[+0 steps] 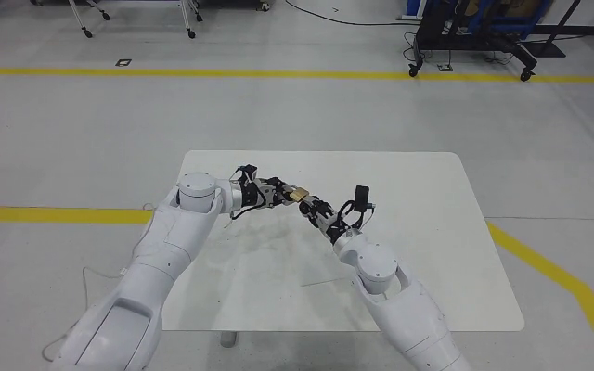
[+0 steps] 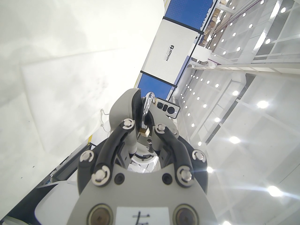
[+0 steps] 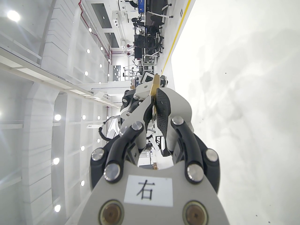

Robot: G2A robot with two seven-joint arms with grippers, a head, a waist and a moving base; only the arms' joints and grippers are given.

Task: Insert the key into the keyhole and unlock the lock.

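right gripper (image 3: 154,99) part open around silver key, at brass padlock (image 1: 297,194) | left gripper (image 2: 144,113) clenched on padlock's silver shackle, body past fingertips | both above table (image 1: 445,260), nearer far edge

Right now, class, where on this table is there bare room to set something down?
Free: table beside the right arm's outer side; near patch between the arms. Crowded: where left gripper and right gripper meet at the padlock.
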